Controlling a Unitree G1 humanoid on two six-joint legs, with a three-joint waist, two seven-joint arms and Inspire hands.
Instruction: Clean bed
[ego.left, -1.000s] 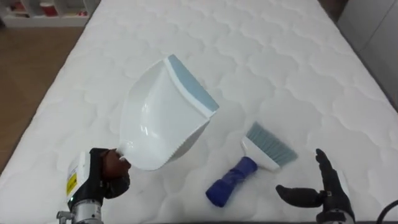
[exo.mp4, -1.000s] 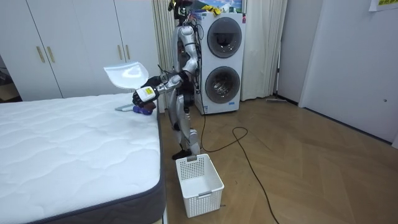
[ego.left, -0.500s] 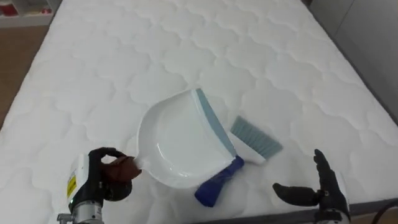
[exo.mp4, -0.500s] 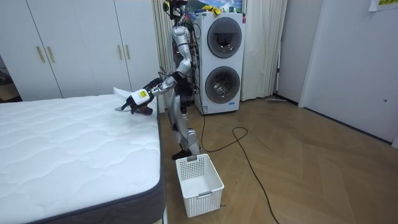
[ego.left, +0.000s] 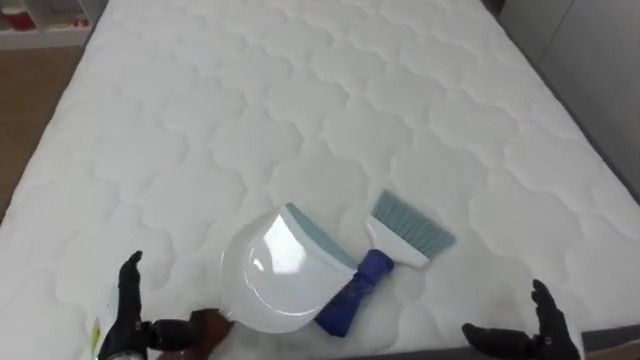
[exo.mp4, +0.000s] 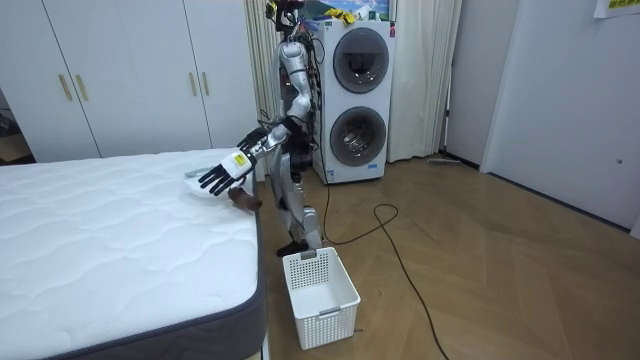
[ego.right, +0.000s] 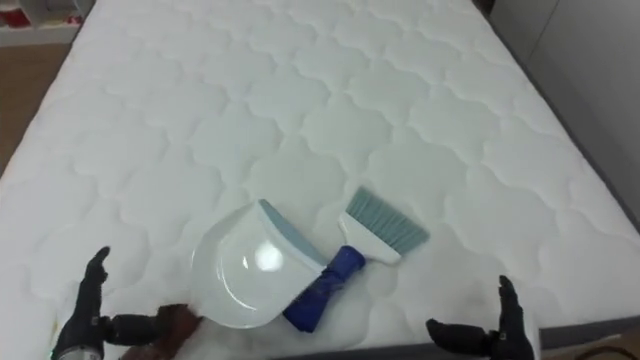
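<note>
Robot at the near edge of a white quilted bed (ego.left: 300, 100), with a dustpan and a brush lying on the mattress in front of it.

The white dustpan (ego.left: 275, 275), with a pale blue lip, rests close to the bed's near edge, its lip turned to the far right. A brush (ego.left: 385, 255) with a blue handle lies just right of it, handle end against the pan and pale bristles pointing far right. The left hand (ego.left: 128, 305) hovers at the near left, fingers spread and holding nothing, close beside the pan. The right hand (ego.left: 540, 325) is at the near right, fingers spread, apart from the brush. In the room view a white basket (exo.mp4: 320, 297) stands on the wooden floor by the robot's feet.
</note>
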